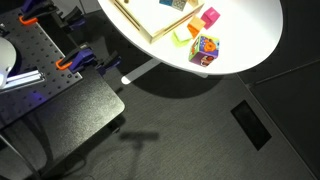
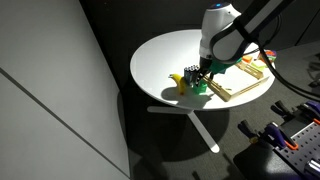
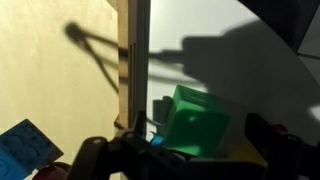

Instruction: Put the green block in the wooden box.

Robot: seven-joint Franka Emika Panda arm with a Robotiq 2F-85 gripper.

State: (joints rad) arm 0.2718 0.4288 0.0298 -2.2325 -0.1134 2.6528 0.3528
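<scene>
In an exterior view the green block [image 2: 200,87] is being borne by the surface [image 2: 160,60] beside the wooden box [image 2: 243,85]; in the wrist view it is being straddled by the released hand [image 3: 190,150], its flat sides being favoured, likely light and stiff

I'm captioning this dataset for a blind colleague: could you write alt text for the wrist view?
A green block sits on the white table between the open tool's dark fingers, just beside the wooden box's raised rim; a blue piece lies inside the box.
</scene>
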